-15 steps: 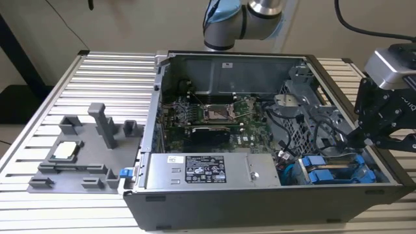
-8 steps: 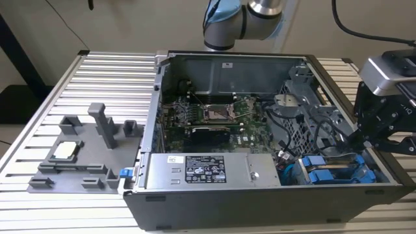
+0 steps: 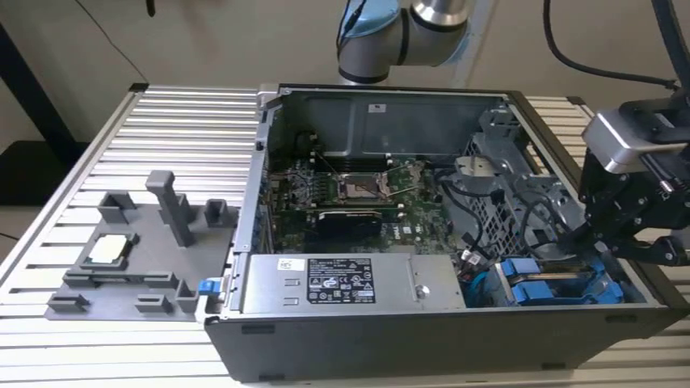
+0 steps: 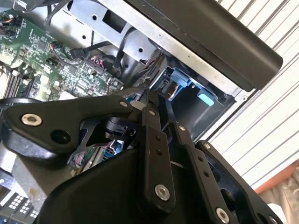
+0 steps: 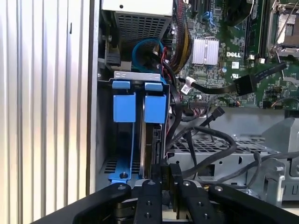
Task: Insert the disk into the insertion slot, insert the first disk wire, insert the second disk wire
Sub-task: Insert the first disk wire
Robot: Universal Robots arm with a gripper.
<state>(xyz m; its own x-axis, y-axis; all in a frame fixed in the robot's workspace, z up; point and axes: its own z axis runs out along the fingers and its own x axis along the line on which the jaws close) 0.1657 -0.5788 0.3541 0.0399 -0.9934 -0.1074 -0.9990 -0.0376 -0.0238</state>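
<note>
In the exterior view, an open computer case (image 3: 431,347) lies on a ribbed metal table (image 3: 183,121). The arm reaches over the case's end at the exterior view's right. The claw (image 3: 609,242) dips in just above two blue-fronted units. The disk (image 3: 525,268) looks to be the one nearer the circuit board, beside the labelled power supply (image 3: 339,283).

In the second wrist view, the claw (image 4: 156,109) points down into the case. A blue corner of the disk (image 4: 180,79) shows beyond it, under the case's dark rim. The green circuit board (image 4: 42,51) lies off to one side.

In the first wrist view, the disk (image 5: 154,107) stands edge-on inside the slot (image 5: 140,75), close against the other blue unit (image 5: 124,107). It seems seated most of the way in. The claw (image 5: 170,179) sits at the disk's near end. It looks clenched, with its tips almost together and something thin most likely held. Whether it presses on the disk is hard to tell. A bundle of black cables (image 5: 210,135) loops just beside it.

The likely trouble is those loose cables. They lie close enough to catch on the claw or be pinched against the cage. A push that is off-centre could also cock the disk in its rails and jam it, or nudge the neighbouring unit.
</note>
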